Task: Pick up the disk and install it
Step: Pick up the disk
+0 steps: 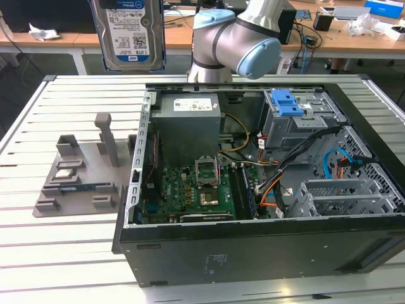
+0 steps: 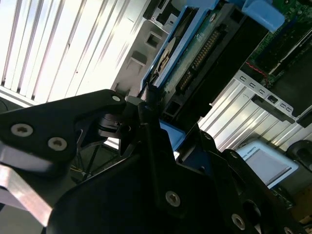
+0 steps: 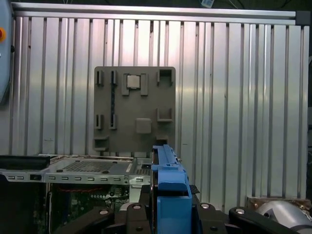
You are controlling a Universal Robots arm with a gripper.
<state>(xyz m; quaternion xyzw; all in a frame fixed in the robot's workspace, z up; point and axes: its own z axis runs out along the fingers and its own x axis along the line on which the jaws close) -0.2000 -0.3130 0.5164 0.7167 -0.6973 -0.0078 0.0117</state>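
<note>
Pickup looks done: the jaws grip the disk (image 1: 130,31) by its blue rails, aloft over the bench (image 1: 63,253) (outside the open computer case (image 1: 253,253)); installing remains.

disk (image 1: 131,35) top cropped, arm (image 1: 237,41) cut off

Robot body: the arm (image 1: 218,38) has silver-grey tubular links and rounded joints closed by pale blue caps (image 1: 258,58). The gripper (image 2: 144,102) consists of matte black plates and linkages fastened with silver screws (image 2: 171,197), beside a brushed-metal bracket (image 2: 19,195).
</note>
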